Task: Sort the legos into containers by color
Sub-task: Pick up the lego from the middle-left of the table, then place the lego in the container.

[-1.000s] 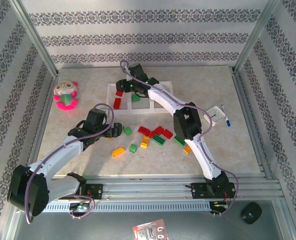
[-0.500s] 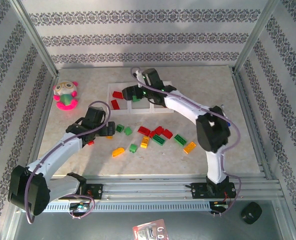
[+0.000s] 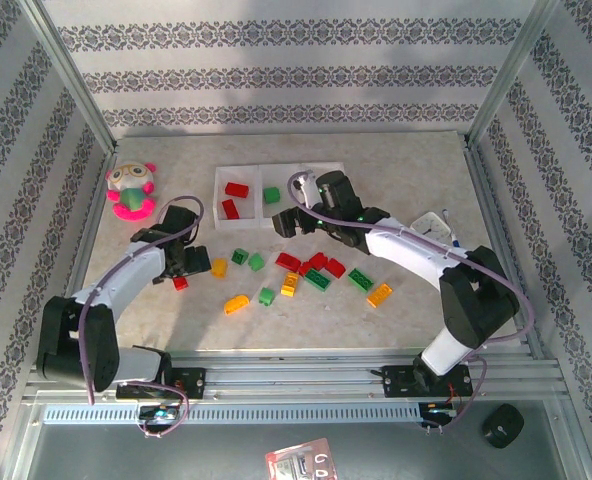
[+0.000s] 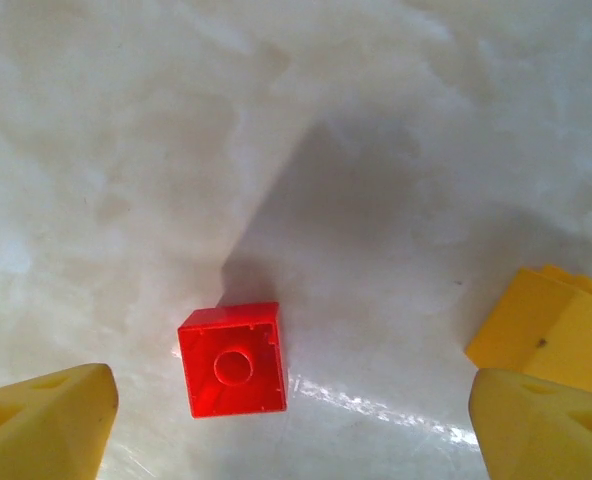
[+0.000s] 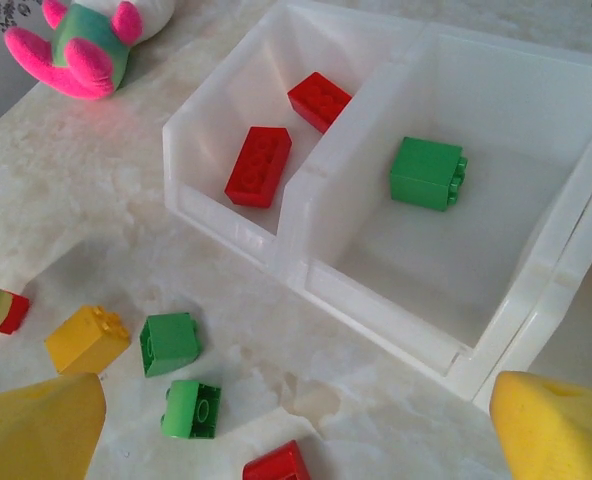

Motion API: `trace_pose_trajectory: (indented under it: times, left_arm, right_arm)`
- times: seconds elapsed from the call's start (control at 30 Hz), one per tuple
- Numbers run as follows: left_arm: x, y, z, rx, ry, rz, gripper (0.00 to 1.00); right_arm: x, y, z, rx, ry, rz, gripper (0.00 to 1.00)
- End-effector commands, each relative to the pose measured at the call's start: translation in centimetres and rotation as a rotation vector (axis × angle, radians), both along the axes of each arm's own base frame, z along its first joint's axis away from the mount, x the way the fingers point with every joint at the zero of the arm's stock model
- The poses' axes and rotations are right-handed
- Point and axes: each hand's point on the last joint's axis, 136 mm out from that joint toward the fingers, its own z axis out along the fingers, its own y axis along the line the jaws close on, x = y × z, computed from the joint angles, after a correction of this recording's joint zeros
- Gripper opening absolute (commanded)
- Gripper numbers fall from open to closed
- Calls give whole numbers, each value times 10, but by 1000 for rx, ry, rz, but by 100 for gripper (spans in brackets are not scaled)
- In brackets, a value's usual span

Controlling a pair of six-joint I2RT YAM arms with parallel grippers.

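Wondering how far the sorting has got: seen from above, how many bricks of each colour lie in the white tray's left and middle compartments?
Red plastic studded bricks: 2
Green plastic studded brick: 1
Total: 3

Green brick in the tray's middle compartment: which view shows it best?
Right wrist: the green brick is large and sharp, alone in the middle compartment. Top external shows the same brick small, from above.
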Motion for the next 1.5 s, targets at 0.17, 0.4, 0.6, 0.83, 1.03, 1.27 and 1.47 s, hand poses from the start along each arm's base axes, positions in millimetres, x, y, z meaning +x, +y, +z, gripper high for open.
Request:
trace_pose_trajectory:
  times: [0.17,0.4,0.6,0.83,1.03,1.27,1.47]
  left_arm:
    - [-2,0,-18,-105,63,120,82]
    - [-11,5,-40,-104,120,153,69]
    - [-21,6,-49,-103,151,168,48]
    - [-13,4,-28,-118,101,155,27]
    - [16,0,23,-124,-5,91,26]
    - [86,-21,85,-151,-187,-5,26]
    - [144,-55,100,-153,-215,-92,27]
  right_arm:
    - [-13,12,14,54,-31,83,98]
    - [-11,8,12,28,-44,83,98]
    - [-16,5,9,25,-32,81,98]
    - [-20,1,9,28,-25,72,98]
    - [-20,0,13,31,-33,70,98]
    - [-19,3,13,36,-35,82,98]
    - [-16,0,17,37,-44,71,98]
